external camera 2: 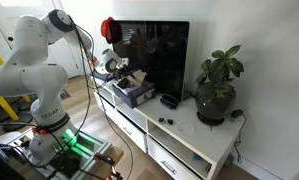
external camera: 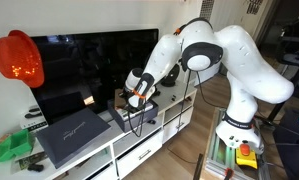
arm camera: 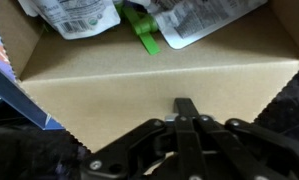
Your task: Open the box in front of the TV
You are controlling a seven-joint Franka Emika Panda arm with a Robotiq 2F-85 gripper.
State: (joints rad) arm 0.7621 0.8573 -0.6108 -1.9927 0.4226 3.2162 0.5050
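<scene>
The gripper (external camera: 135, 99) is hovering just above the box (external camera 2: 133, 95) in front of the TV (external camera: 89, 60), its fingers (arm camera: 184, 108) pressing together

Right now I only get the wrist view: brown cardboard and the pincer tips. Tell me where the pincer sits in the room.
Observer: The pincer hangs in front of the TV, close above the small dark grey box on the white cabinet.
Operator: Name what lies next to that box.
Observer: A larger flat dark grey box lies beside it on the cabinet.
Operator: Report anything tall on the cabinet I could hit.
Observer: A potted plant stands past one end of the TV, well away from the pincer.
</scene>
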